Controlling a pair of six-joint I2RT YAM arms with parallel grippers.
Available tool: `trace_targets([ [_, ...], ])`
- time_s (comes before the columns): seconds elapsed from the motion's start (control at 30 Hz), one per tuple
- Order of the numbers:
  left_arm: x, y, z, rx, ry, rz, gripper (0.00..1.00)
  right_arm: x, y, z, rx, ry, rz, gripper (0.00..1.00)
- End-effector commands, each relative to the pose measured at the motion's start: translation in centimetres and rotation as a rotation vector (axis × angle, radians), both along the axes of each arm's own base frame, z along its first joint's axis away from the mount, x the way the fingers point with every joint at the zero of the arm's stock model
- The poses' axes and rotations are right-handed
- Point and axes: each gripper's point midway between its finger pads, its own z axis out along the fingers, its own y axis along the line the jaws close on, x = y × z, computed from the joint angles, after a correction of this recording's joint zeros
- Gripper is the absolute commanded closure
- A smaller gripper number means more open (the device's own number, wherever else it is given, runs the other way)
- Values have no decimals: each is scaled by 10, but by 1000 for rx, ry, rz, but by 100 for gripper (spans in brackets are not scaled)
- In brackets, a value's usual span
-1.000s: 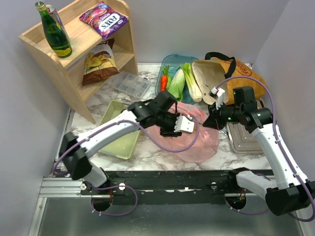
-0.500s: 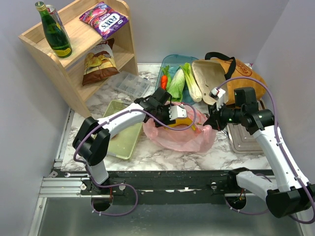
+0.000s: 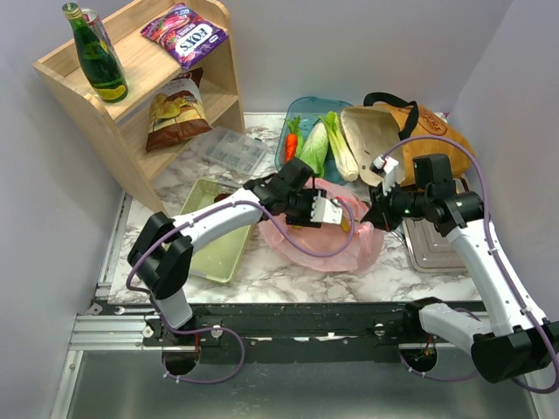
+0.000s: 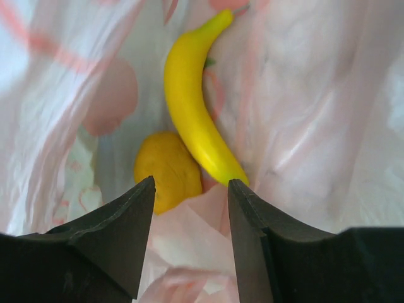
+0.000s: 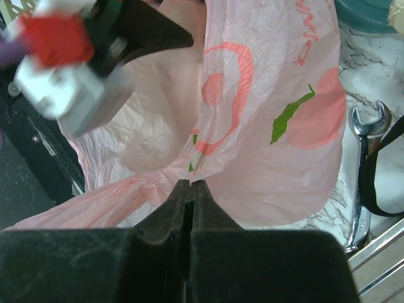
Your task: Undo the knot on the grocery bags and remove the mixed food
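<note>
My left gripper (image 4: 189, 183) is down inside the mouth of the pink bag (image 3: 367, 243), which lies near the middle of the tabletop's front edge. Its jaws stand apart and hold nothing. Just beyond the tips lie the banana (image 4: 192, 120) and, touching its side, the small orange (image 4: 165, 169), both resting on the bag's floor. My right gripper (image 5: 190, 183) is clamped tight on a gathered fold of the bag's rim, holding the mouth up on the side toward the right edge. The knot looks undone to me, since the bag gapes wide.

The leafy vegetables (image 3: 314, 147) and the carrot piece (image 3: 291, 144) already lie in the teal tray (image 3: 307, 102) at the far edge, beside the tote (image 3: 428, 131) in the far right corner.

The hazards, as I judge them:
- A loose flap of film lies between my left jaws and the fruit. If I close there, I may pinch plastic along with the orange and drag the bag up with it.
- The banana is smooth and curved, and a grip near its tip could let it swing or slip out.
- The right pinch is on thin film. A hard pull could tear it or let it slide free, and the mouth would collapse over my left gripper.
</note>
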Motion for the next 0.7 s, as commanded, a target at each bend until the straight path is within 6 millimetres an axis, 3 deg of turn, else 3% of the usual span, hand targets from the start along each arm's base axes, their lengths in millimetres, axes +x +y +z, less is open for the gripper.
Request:
trace_targets([
  [0.0, -35, -24, 27, -5, -104, -257, 51, 6, -2, 2, -23, -10, -10, 99],
  [0.13, -35, -29, 14, 60, -76, -249, 53, 9, -2, 3, -25, -11, -16, 99],
  [0.27, -7, -19, -5, 130, -79, -170, 55, 11, -3, 3, -35, -11, -22, 99],
  [0.43, 38, -7, -10, 145, -80, -72, 53, 9, -2, 3, -36, -5, 2, 99],
  [0.57, 52, -6, -10, 152, -85, -64, 48, 10, -3, 3, -41, -2, -3, 99],
  [0.67, 53, -4, -22, 182, -79, -79, 45, 11, -3, 2, -46, 4, -6, 99],
])
